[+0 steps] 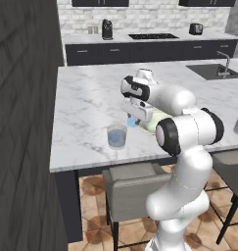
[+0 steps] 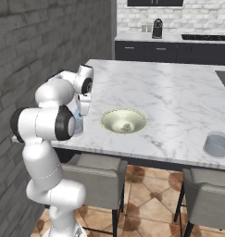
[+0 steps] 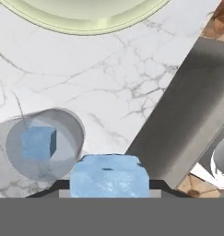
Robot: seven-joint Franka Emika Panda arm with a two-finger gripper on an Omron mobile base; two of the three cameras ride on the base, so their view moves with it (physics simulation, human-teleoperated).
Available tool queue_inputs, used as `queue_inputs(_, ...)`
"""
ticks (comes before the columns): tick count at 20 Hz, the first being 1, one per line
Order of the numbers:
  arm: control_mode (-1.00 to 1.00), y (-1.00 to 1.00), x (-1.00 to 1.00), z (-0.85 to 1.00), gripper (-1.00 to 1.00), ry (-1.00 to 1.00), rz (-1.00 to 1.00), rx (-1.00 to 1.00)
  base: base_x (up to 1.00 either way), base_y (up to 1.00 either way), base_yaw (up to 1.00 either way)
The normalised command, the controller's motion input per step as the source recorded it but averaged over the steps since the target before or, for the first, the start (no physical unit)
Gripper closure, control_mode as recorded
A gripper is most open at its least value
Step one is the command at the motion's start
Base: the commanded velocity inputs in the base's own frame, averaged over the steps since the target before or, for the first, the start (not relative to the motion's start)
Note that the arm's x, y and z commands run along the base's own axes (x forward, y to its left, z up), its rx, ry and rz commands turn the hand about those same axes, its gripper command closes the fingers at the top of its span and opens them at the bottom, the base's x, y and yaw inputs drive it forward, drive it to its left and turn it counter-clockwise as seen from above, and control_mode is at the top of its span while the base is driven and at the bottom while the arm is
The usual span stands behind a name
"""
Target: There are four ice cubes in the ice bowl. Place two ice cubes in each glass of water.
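Above counter edge: gripper (image 3: 109,184) pinches one ice cube (image 3: 109,177).
Near glass (image 3: 39,150): beside the cube, holds one cube already.
Bowl (image 2: 123,121): one cube visible.
Risk: release off-centre, cube lands on counter.

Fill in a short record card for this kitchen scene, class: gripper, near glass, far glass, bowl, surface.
gripper: shut on an ice cube, just beside the near glass
near glass: holds one cube
far glass: on the counter's other end, contents unclear
bowl: between the glasses, one cube visible inside
surface: marble counter
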Motion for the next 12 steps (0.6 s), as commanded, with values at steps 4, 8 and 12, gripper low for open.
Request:
queue_inputs(4, -1.0, 0.55, 0.01, 0.0, 1.0, 0.0, -0.11, 0.0, 0.0, 0.0, 0.0)
queue_inputs(8, -1.0, 0.3, 0.0, -0.01, 1.0, 0.0, -0.08, 0.0, 0.0, 0.0, 0.0)
queue_inputs(12, -1.0, -0.03, 0.21, -0.19, 1.0, 0.0, -0.05, -0.04, 0.0, 0.0, 0.0)
